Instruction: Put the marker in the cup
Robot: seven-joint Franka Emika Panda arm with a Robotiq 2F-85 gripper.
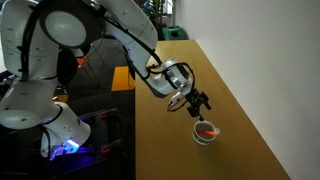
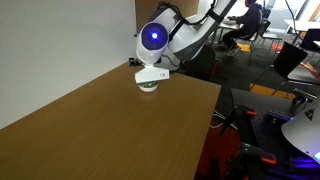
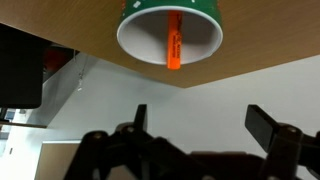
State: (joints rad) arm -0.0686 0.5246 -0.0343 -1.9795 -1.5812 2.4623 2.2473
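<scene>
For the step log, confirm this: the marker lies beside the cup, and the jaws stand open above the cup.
Wrong in one point: the marker lies inside the cup, not beside it, as the wrist view shows. The rest holds: the jaws of the gripper stand open above the cup.

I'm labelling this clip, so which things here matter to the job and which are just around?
Job: orange marker, lying inside the cup; white cup; the open, empty jaws near it.
Just around: wooden table; dark office furniture in the background.
</scene>
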